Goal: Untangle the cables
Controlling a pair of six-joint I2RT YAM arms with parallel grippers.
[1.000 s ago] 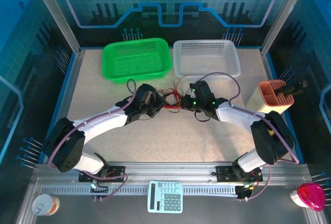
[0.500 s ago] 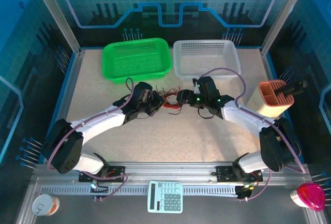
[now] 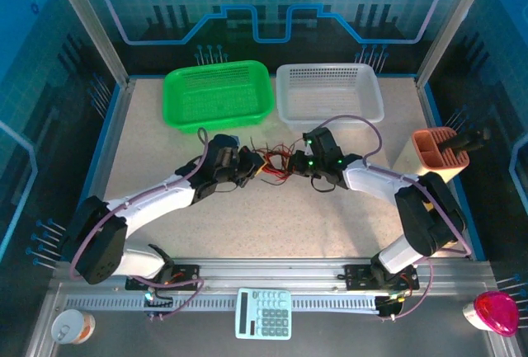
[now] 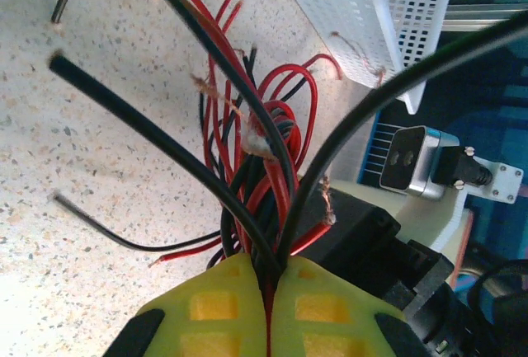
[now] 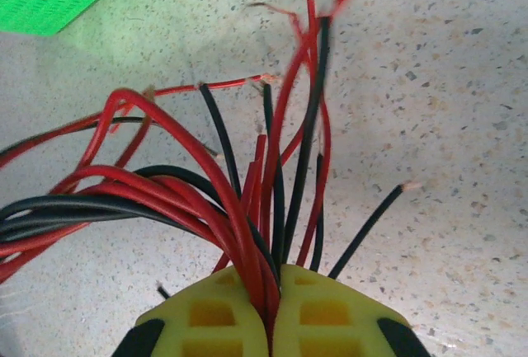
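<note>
Speckled beige desk (image 3: 272,217), centre: tangled bunch of thin red and black wires (image 3: 271,162) strung between both arms, left fingers (image 4: 247,307) and right fingers (image 5: 247,312) each clamped tight on it.

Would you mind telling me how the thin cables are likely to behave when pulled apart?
The cables probably flop: they arc loosely out of the shut right tool. Crossed, they likely snag rather than slide free. So thin, they seem light.

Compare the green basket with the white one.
The green basket sits left, the white basket right. The green one is vivid; the white one pale. The green one is turned slightly askew; the white one lies squarer. Both are rectangular and perforated.
</note>
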